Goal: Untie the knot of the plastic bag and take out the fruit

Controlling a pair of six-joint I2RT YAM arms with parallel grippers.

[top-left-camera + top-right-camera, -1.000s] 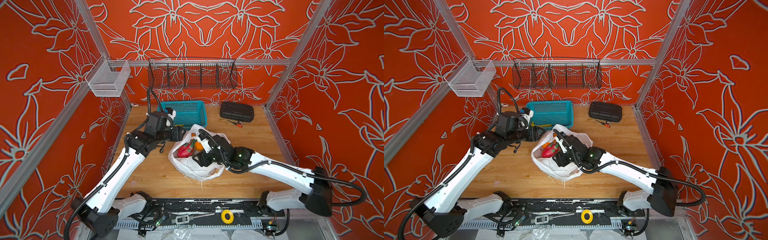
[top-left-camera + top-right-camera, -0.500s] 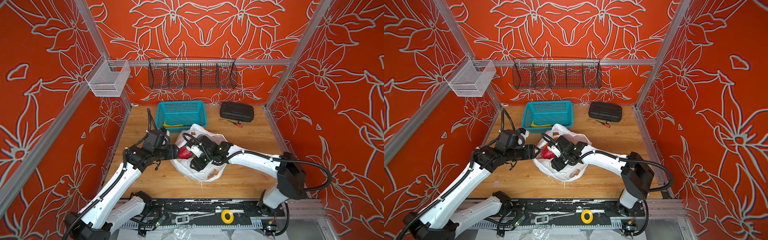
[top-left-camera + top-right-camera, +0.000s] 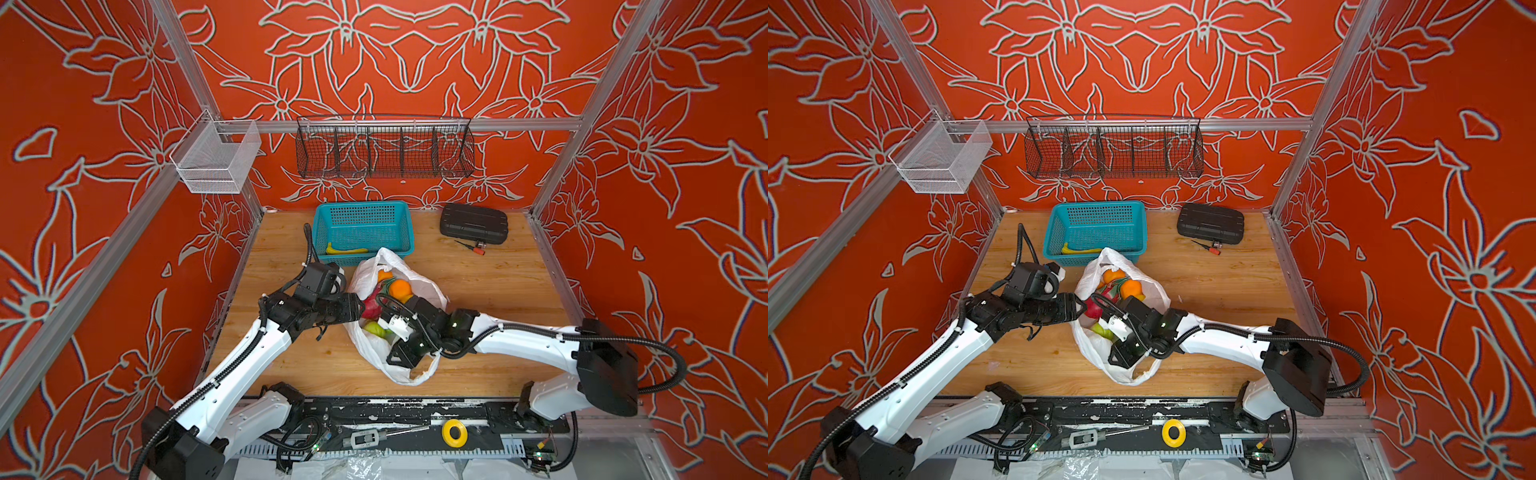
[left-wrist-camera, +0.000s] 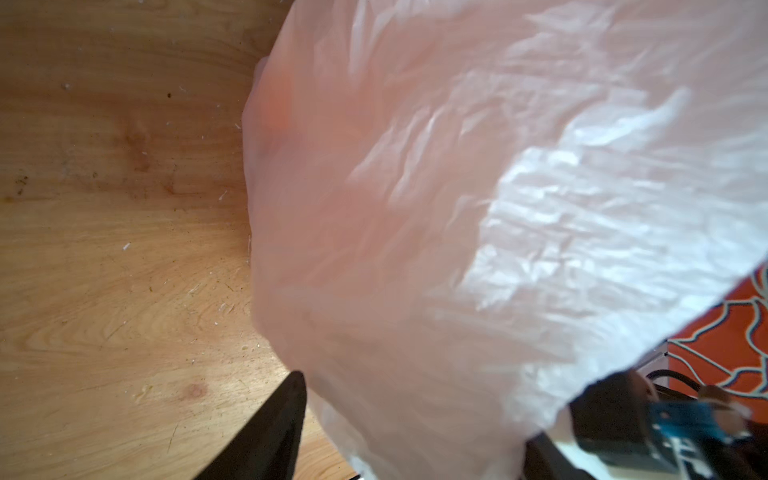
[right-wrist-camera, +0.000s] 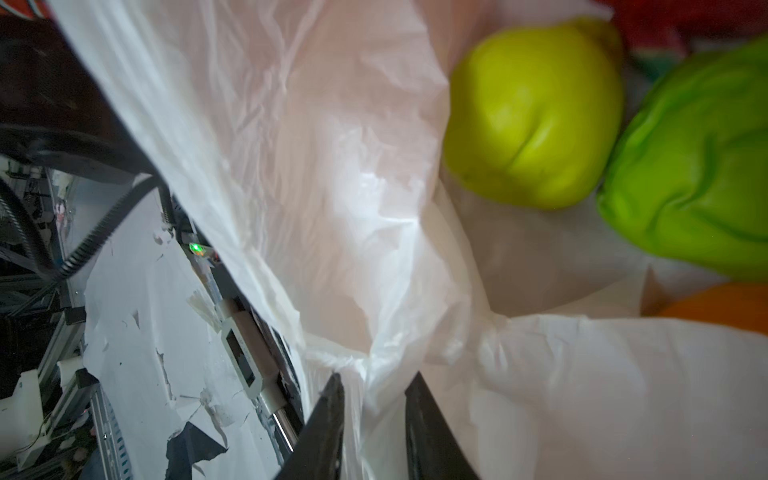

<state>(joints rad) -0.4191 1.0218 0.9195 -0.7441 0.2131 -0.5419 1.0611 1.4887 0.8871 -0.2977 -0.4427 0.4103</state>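
Right wrist view: right gripper (image 5: pixel 376 384), jaws narrowed, pinches the rim of the crinkly translucent-white plastic bag (image 5: pixel 311 166), baring round toy fruit (image 5: pixel 532 116); left gripper (image 3: pixel 358 308) sits against the bag's side, its opening hidden.

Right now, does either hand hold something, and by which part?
The right hand has a bunched rim fold of the plastic bag between its fingers; a firm pinch cannot be told. The left hand is at the bag's side wall; hold unclear.

The walls (image 3: pixel 415 62) are orange-red with pale outlined flowers. The plastic bag (image 3: pixel 399 368) is translucent white over bright oranges (image 3: pixel 400 287), a pink-red dragon fruit (image 3: pixel 372 300) and a yellow-green fruit (image 5: pixel 536 116). Behind sit a teal basket (image 3: pixel 361 218), a yellow banana (image 3: pixel 345 250) and a black case (image 3: pixel 473 223).
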